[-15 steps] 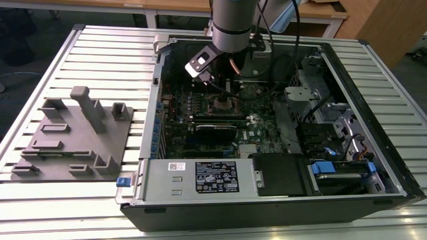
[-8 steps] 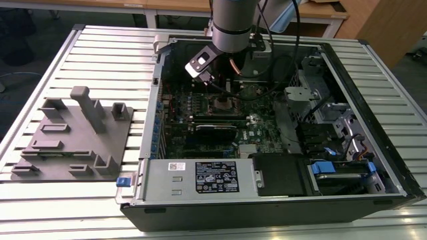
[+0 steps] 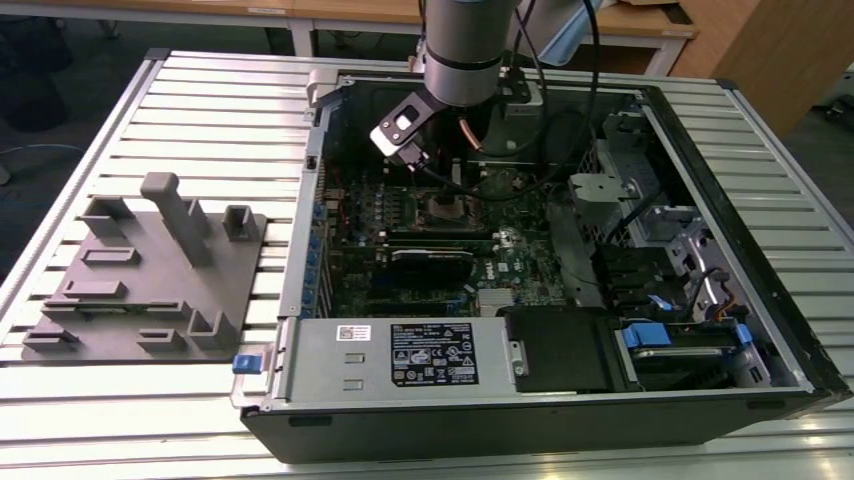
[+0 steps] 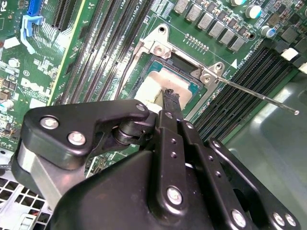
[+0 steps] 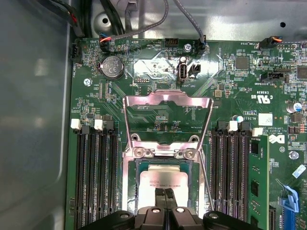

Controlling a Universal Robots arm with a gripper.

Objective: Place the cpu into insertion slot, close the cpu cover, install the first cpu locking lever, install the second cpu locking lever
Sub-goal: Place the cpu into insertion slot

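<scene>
In the first wrist view the claw (image 5: 164,192) covers part of the cpu (image 5: 153,184) — the insertion slot (image 5: 127,191) is cut off.

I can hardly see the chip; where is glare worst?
In the second wrist view the cpu top is washed out white; in the first wrist view the open cpu cover shines; in the exterior view the table slats glare.

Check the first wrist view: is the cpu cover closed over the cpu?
No. The cpu cover is swung open on its hinge, and the cpu's silvery top lies uncovered.
</scene>
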